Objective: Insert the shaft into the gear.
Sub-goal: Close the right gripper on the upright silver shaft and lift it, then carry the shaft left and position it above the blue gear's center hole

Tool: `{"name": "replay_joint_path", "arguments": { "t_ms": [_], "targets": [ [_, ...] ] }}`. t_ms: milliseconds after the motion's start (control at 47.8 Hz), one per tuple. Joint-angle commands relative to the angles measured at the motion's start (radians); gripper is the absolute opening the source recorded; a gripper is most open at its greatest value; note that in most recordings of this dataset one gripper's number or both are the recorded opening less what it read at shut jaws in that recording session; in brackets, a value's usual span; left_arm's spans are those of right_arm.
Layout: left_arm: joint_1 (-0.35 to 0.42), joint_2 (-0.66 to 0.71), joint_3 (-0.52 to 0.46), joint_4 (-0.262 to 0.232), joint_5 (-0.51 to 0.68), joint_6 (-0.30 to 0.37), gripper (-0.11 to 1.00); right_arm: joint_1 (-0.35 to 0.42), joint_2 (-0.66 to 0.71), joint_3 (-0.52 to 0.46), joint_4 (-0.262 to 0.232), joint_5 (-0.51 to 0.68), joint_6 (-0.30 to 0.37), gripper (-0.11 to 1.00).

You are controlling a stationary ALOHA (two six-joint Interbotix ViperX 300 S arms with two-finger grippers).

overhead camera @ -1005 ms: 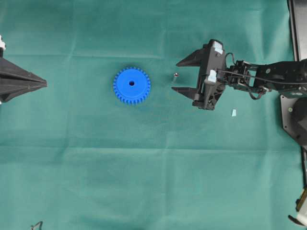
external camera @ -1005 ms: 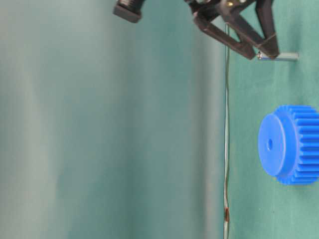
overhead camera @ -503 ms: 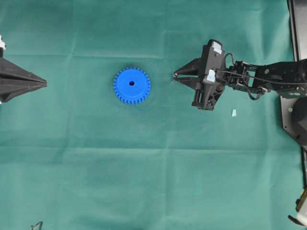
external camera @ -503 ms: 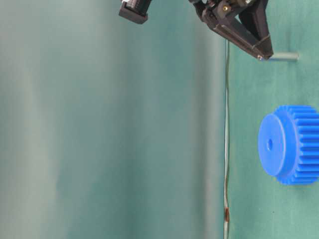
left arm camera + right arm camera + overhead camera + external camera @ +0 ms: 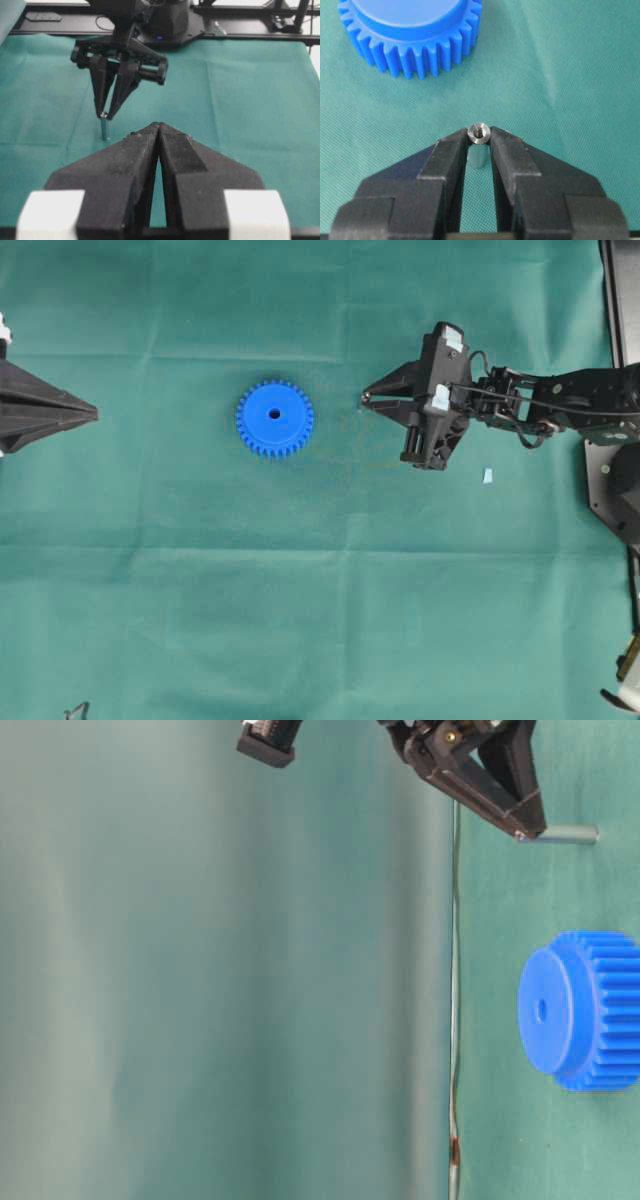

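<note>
Picking-up step in hand, as judged: right gripper (image 5: pixel 479 139) clamped on the top end of the shaft (image 5: pixel 479 134), in the lower middle of the right wrist view, pin upright between the two fingertips (image 5: pixel 455 145) with its lower end at the green cloth (image 5: pixel 570 75). In the overhead view, right gripper (image 5: pixel 366 398) right of centre, with the gear (image 5: pixel 275 418) flat on the cloth left of centre, near but clearly apart. In the table-level view, shaft (image 5: pixel 568 834) standing from the cloth with its top at the gripper tips (image 5: pixel 530 828), gear (image 5: pixel 580 1010) at the right edge, hole facing away from the cloth. Next move, probably: lift straight up without tilting the pin, carry over the gear, align with the small centre hole, then lower carefully; little margin, because pin and hole look about equally wide. Right arm reaching in from the right edge of the overhead view, wrist angled down toward the cloth. Left gripper (image 5: pixel 92 414) at the left edge, jaws together and holding nothing, pointing toward the gear; seen also in the lower middle of the left wrist view (image 5: pixel 159 131).
</note>
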Motion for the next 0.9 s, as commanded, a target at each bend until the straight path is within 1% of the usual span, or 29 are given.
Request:
{"name": "replay_joint_path", "arguments": {
  "t_ms": [0, 168, 314, 712, 880],
  "targets": [
    [0.003, 0.006, -0.023, 0.003, -0.003, 0.000, 0.00, -0.002, -0.071, -0.017, 0.002, 0.037, 0.002, 0.16],
    [0.003, 0.006, -0.023, 0.003, -0.003, 0.000, 0.00, -0.002, -0.184, -0.041, 0.003, 0.167, -0.002, 0.16],
    [0.003, 0.006, -0.023, 0.003, -0.003, 0.000, 0.00, -0.002, -0.239, -0.057, 0.000, 0.233, -0.003, 0.16],
    [0.003, 0.006, -0.023, 0.003, -0.003, -0.002, 0.00, -0.002, -0.229, -0.072, -0.002, 0.250, -0.003, 0.16],
    [0.003, 0.006, -0.023, 0.005, -0.005, -0.002, 0.00, 0.009, -0.189, -0.120, -0.002, 0.252, -0.005, 0.16]
  ]
}}
